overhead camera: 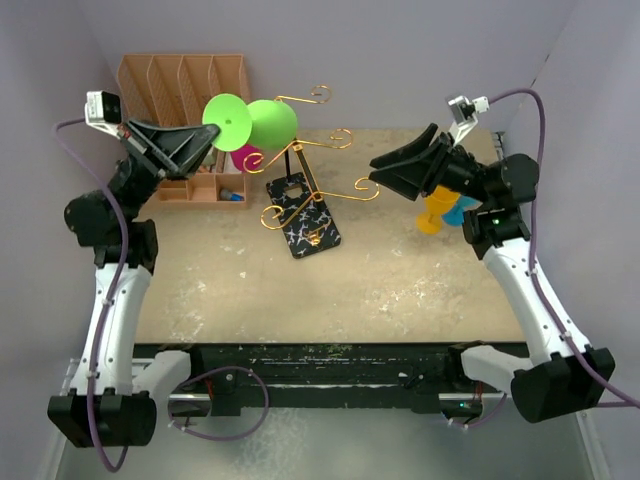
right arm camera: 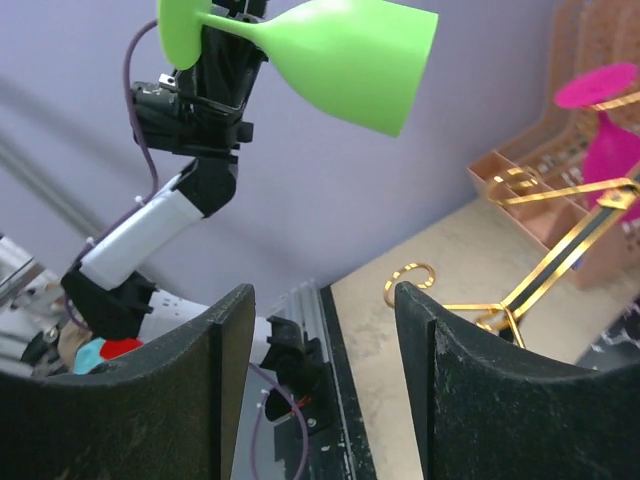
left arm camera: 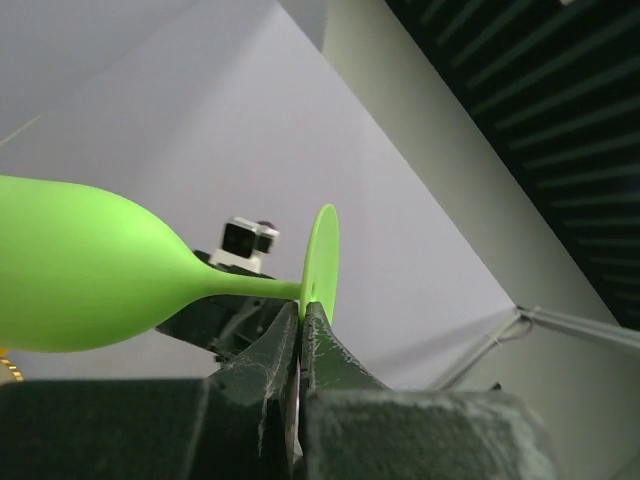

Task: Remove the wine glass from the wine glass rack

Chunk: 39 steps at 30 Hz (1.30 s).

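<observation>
Pinching the green wine glass near its foot, the left gripper holds it sideways, clear of the rack. Right gripper spread.

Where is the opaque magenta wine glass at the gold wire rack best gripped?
Likely the thin stem of the magenta wine glass, under its flat foot: it hangs foot-up, bowl down. Come in level from the near side; the orange organiser stands behind.
</observation>
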Each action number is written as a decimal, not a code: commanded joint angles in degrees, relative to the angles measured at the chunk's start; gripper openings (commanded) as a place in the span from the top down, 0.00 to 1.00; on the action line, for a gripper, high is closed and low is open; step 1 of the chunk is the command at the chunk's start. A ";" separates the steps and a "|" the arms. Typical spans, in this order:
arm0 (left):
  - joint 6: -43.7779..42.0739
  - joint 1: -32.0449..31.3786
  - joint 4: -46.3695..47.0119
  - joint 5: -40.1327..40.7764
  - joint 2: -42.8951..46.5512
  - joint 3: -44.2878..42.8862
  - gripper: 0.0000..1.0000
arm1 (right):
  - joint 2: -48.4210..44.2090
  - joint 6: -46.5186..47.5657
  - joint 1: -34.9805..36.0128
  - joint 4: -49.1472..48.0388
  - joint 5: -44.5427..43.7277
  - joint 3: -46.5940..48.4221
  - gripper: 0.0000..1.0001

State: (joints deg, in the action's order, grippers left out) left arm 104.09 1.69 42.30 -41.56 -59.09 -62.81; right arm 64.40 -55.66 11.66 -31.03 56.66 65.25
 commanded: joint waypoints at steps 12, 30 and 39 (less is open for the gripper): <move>11.19 -1.70 13.35 1.99 8.76 3.06 1.00 | 16.20 -17.86 10.44 -40.77 6.85 13.72 0.39; 14.43 -1.78 17.92 3.65 10.66 3.52 1.00 | 29.96 -28.63 16.61 -56.09 4.44 25.30 0.42; 15.37 -1.79 19.47 3.86 10.40 4.10 1.00 | 33.67 -30.35 20.26 -57.70 3.93 31.18 0.42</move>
State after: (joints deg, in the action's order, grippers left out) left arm 118.41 0.23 58.19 -39.59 -49.04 -58.22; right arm 98.00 -84.38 30.83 -84.25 62.50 92.36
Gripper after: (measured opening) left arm 0.010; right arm 0.587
